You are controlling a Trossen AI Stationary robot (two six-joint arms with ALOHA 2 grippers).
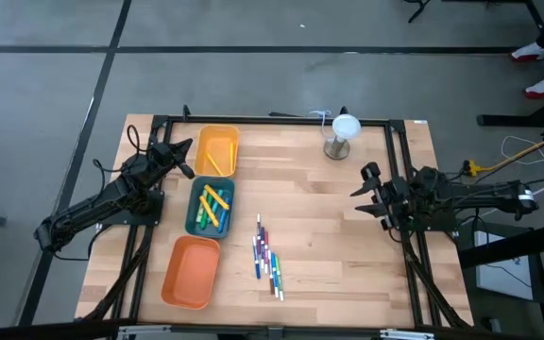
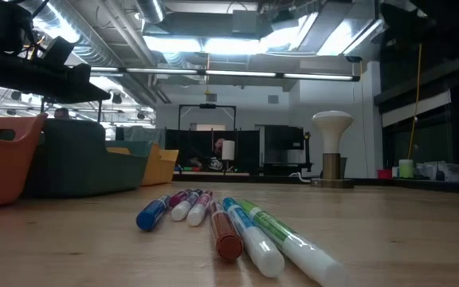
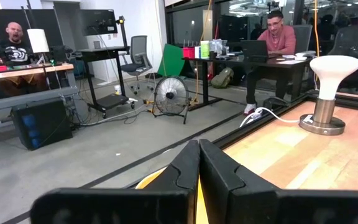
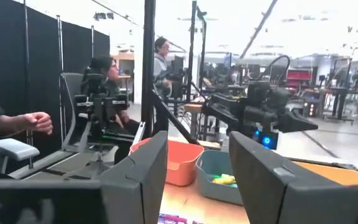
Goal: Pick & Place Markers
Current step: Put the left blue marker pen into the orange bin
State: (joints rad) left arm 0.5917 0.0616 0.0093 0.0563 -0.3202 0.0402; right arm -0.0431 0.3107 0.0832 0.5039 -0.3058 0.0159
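The left gripper [image 1: 185, 144], clenched empty, hung by the table's left edge beside the yellow plastic tray [image 1: 217, 149]; the right gripper [image 1: 365, 187], released, waited near the right edge; thin coloured markers [image 1: 267, 256] lay near the front edge.

Two black jointed arms, angular black end effector fingers [image 4: 263, 174], exposed cables.

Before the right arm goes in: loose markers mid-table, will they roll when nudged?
Likely yes: the markers are round, smooth-looking barrels lying flat on the bare wooden table. They look stiff and light, and lie bunched, so a nudge may scatter neighbours. The right gripper stands open, clear of them.
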